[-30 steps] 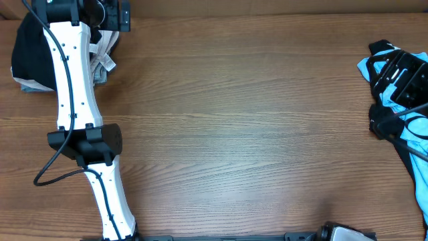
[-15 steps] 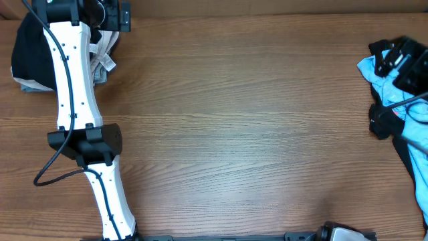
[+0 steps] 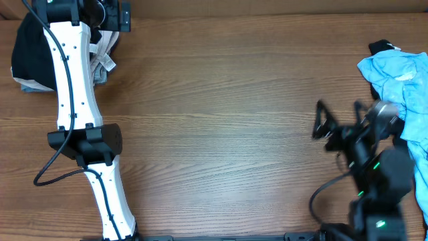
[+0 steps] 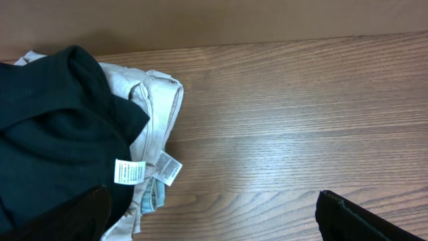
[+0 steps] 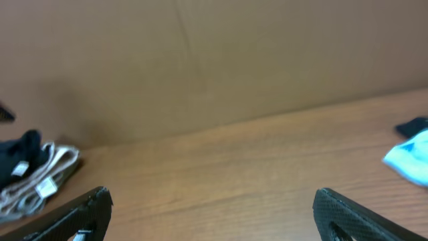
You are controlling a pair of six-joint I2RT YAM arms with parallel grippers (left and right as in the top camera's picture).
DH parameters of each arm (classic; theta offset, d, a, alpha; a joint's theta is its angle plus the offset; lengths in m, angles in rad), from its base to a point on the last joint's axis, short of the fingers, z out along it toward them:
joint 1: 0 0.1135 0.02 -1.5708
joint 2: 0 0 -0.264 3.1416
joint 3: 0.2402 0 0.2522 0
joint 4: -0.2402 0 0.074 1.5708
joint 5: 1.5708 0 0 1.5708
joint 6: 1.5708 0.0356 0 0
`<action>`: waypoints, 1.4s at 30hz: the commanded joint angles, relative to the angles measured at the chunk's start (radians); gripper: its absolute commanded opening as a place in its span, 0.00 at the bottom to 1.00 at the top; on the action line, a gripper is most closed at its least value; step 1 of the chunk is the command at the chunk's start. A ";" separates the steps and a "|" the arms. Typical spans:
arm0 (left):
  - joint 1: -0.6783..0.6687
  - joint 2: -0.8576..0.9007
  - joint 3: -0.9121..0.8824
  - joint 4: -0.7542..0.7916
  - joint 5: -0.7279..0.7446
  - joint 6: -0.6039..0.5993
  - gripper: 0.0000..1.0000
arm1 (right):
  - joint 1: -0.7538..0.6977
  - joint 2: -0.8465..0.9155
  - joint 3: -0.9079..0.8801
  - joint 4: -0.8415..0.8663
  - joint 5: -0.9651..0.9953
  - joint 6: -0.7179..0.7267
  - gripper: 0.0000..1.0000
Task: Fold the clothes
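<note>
The black shirt (image 4: 47, 134) is lying bunched partly over a beige piece (image 4: 157, 100) at the ten o'clock corner of the table (image 3: 234, 100), with white tags (image 4: 127, 172) showing. The left gripper (image 4: 214, 224) is hovering just beside that pile, its fingers spread wide with nothing between them. At two o'clock a light blue garment (image 3: 398, 73) is sitting crumpled by the edge, and the right gripper (image 5: 214, 217), blurred from overhead near three o'clock, is hanging above bare wood, fingers likewise apart and empty.
</note>
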 commanded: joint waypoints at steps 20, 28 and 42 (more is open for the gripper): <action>-0.003 -0.017 0.008 0.002 0.010 -0.014 1.00 | 0.094 -0.427 -0.543 0.192 -0.034 0.015 1.00; -0.003 -0.017 0.008 0.002 0.010 -0.014 1.00 | 0.095 -0.507 -0.543 0.144 -0.038 0.015 1.00; -0.003 -0.017 0.008 0.002 0.010 -0.014 1.00 | 0.094 -0.546 -0.543 0.143 -0.038 0.015 1.00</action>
